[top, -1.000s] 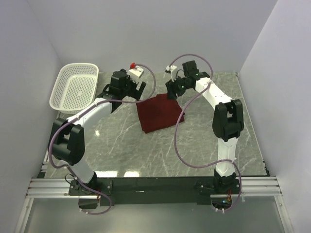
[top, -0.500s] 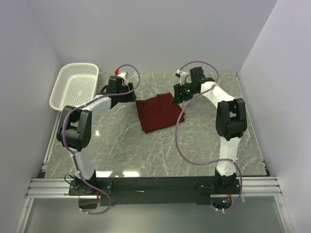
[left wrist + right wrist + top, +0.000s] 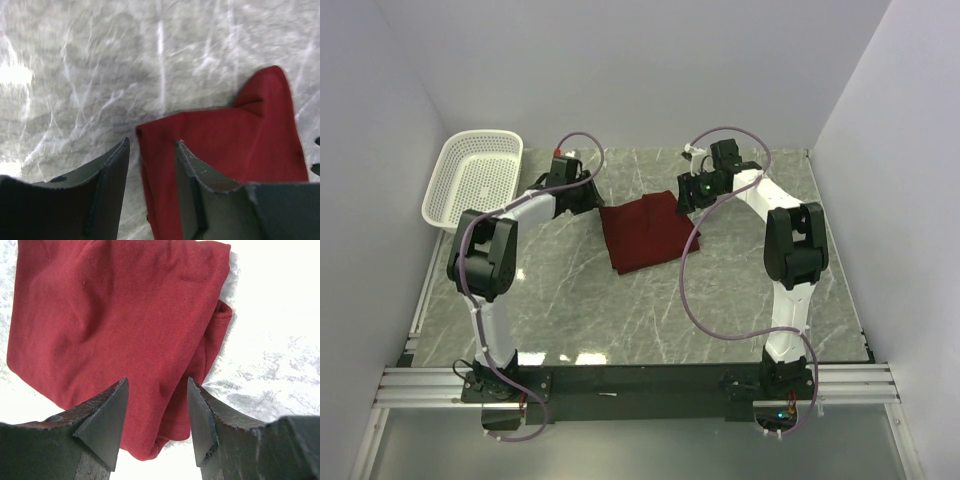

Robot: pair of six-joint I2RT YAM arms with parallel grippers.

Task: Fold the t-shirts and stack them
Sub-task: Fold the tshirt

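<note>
The maroon t-shirt lies folded into a rough square in the middle of the marble table. My left gripper hangs low at its far left corner. In the left wrist view that gripper is open, and the t-shirt's corner edge lies between the two fingers, unpinched. My right gripper is at the far right corner. In the right wrist view this gripper is open, its fingers astride the folded t-shirt's layered edge, with the cloth lying flat below.
A white perforated basket stands at the far left of the table, just left of the left arm. Purple cables loop from both arms, one over the table right of the shirt. Walls close in on three sides.
The left arm has swung down and toward the shirt's far left corner, and its jaws have narrowed. The right gripper moved slightly right and lower, then held still.
</note>
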